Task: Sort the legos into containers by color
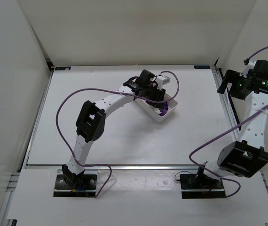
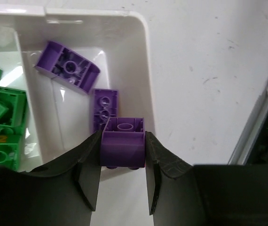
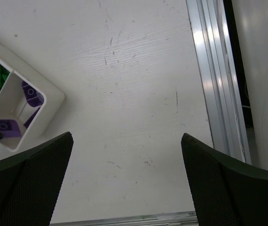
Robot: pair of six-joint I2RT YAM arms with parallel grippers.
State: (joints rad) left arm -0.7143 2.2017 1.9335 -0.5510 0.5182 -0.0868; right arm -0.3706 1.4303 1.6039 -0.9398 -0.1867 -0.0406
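The left pincer [image 2: 123, 141] is closed on one purple brick [image 2: 122, 152], its two black fingers [image 2: 90, 165] pressing on the two flat opposite side walls. A smooth side of the brick faces the wrist camera; the hollow underside points to the top of the picture and the studs to the bottom. The brick hangs at the near wall of the end compartment of the white tray [image 2: 143, 56]. I cannot tell if it is fully inside the wall or exactly above it.

In this compartment two other purple legos are lying already, a larger one [image 2: 67, 67] and a smaller one [image 2: 105, 109], both upside down. The next compartment holds green legos [image 2: 2, 122]. In the top view the arm hides the remaining part of the tray, so I see no red ones.

I judge that such a brick is very light, hard and stiff, and not fragile at all. Its sides are smooth and glossy, so it can slip or turn if the grip is not centred. The flat side walls are the good place to hold, as it is done here, not the studs and not the corners. When released from height it may bounce on the hard plastic.

The right pincer [image 3: 127, 136] stands wide apart and holds nothing, over the bare table [image 3: 138, 70], well apart from the tray.
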